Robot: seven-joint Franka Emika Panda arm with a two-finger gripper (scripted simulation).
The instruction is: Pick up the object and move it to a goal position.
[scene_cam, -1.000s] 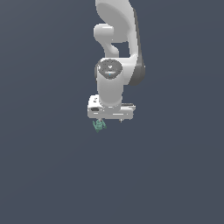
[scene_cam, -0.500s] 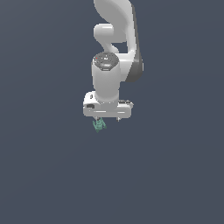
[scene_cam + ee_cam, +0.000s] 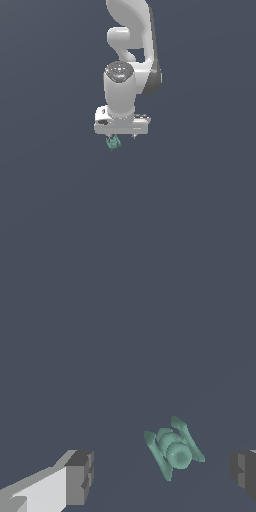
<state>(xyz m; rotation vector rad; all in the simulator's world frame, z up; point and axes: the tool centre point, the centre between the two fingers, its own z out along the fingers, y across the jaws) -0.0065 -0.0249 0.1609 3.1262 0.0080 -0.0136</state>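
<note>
While gripper (image 3: pixel 162 473) spread wide, object (image 3: pixel 173 447) between fingers, untouched; right fingertip partly cut off in wrist view

You've got a teal-green object (image 3: pixel 173 448) with darker streaks, white gripper (image 3: pixel 160 473) with grey fingertips (image 3: pixel 80 477), slate-blue backdrop

A: What lies between the fingers (image 3: pixel 80 478)?
B: The teal-green object (image 3: pixel 173 448), tilted, nearer one dark pad than the other, touching neither.
A: And the gripper (image 3: pixel 162 476)?
B: Spread wide.
</note>
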